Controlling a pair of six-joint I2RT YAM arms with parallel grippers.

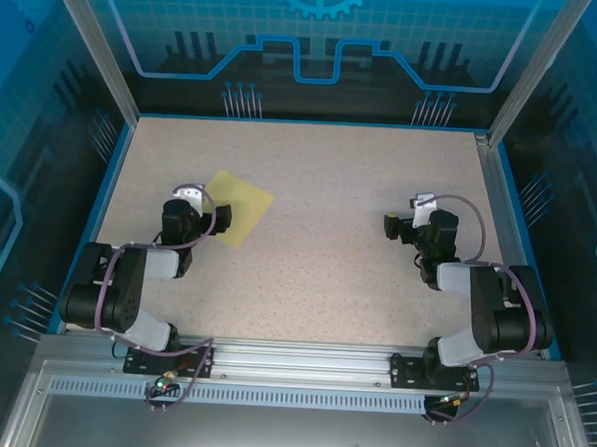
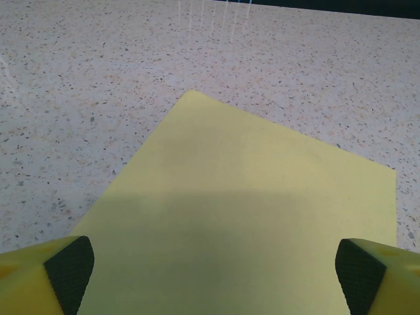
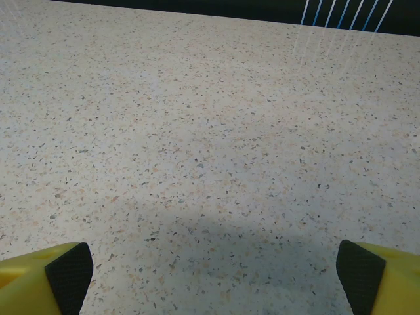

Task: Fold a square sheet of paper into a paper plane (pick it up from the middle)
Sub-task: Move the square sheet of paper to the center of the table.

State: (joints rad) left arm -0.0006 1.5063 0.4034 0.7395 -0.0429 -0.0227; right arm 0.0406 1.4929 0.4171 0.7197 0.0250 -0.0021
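The square sheet of paper point(image 1: 241, 208) lies flat and unfolded on the speckled table, left of centre, turned like a diamond. In the left wrist view the pale-yellow sheet point(image 2: 249, 216) spreads between and beyond my fingers. My left gripper point(image 1: 201, 214) hovers at the sheet's near-left edge, open, with its dark pads point(image 2: 71, 266) far apart and nothing pinched. My right gripper point(image 1: 407, 225) stands open over bare table at the right, far from the paper, its pads point(image 3: 69, 272) wide apart and empty. No paper plane is in view.
The table point(image 1: 327, 255) is bounded by a blue rim and aluminium posts point(image 1: 97, 48). An aluminium rail point(image 1: 301, 362) carrying both arm bases runs along the near edge. Bare tabletop point(image 3: 210, 131) lies ahead of the right gripper.
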